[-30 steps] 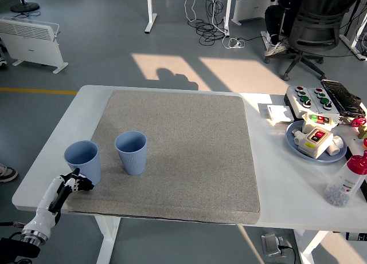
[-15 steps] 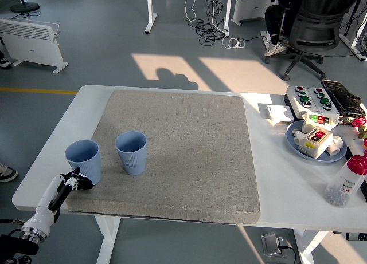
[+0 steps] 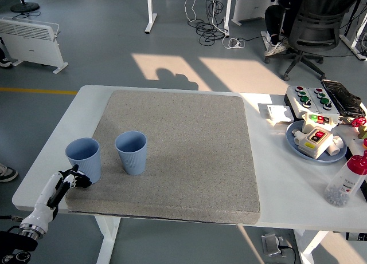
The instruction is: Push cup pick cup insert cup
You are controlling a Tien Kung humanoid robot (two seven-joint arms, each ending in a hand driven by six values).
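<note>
Head view step: push (judged), both cups upright on the mat.
Left hand [image 3: 73, 180]: fingers curled, empty, beside left cup [image 3: 84, 158].
Next: nudge it toward right cup [image 3: 131, 152].

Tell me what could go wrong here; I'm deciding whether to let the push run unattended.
1. The left hand sits low at the base of the left light-blue ribbed plastic cup, which stands at the left edge of the grey felt mat; a push could tip it or catch on the mat.
2. The right light-blue ribbed cup stands close beside it, so a sideways push might knock it over.
</note>
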